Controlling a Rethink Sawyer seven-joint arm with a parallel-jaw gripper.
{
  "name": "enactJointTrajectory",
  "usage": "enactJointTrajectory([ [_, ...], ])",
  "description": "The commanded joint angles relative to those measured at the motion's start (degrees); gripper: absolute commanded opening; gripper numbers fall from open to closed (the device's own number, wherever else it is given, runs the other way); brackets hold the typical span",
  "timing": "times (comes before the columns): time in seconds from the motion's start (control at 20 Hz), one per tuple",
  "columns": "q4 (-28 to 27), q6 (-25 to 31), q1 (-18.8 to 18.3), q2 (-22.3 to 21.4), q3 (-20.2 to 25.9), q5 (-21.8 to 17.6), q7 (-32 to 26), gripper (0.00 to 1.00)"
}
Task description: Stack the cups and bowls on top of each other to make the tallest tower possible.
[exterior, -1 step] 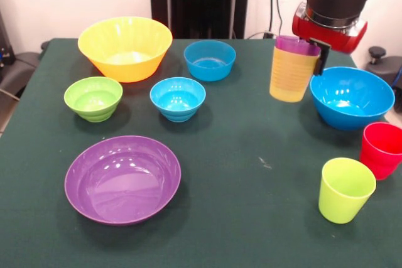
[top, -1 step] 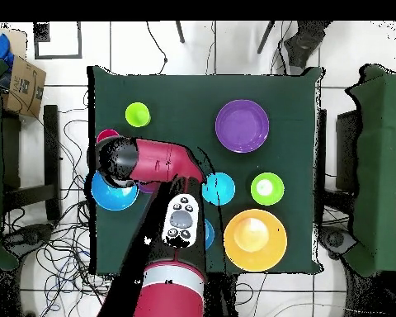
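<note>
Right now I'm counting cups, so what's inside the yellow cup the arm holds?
The purple cup sits nested inside the yellow cup; only its rim shows. The gripper grips their rim. The yellow wall hides anything deeper.

A dark green tablecloth (exterior, -1 step: 239, 174) was spread over the table, filling most of the front view. In the overhead view a cardboard box (top, -1 step: 24, 81) was seen at the upper left of the frame, beside the table. Black cables (top, -1 step: 65, 239) were strewn across the white tiled floor (top, -1 step: 135, 45) at the left and lower left. Another table with a green cloth stood at the right edge of that frame.
</note>
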Motion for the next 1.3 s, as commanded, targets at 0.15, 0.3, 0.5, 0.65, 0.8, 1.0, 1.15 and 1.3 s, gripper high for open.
enactJointTrajectory([
  [0.15,-2.81,4.23,1.42,2.23,3.19,-0.24,6.93,0.00],
  [0.3,-2.95,4.15,1.71,2.45,3.17,0.11,7.58,0.00],
  [0.5,-3.28,4.54,2.19,2.49,3.12,0.60,8.50,0.00],
  [0.65,-4.02,4.75,2.54,2.94,3.11,1.00,9.19,0.00],
  [0.8,-4.93,5.06,2.83,3.49,3.04,1.40,9.77,0.00],
  [1.0,-7.24,5.91,3.32,4.88,2.81,1.79,10.61,0.00],
  [1.15,-8.72,6.17,3.58,5.91,2.55,1.96,10.85,0.00],
  [1.3,-9.80,6.77,3.67,6.47,2.34,2.04,10.84,0.00],
])
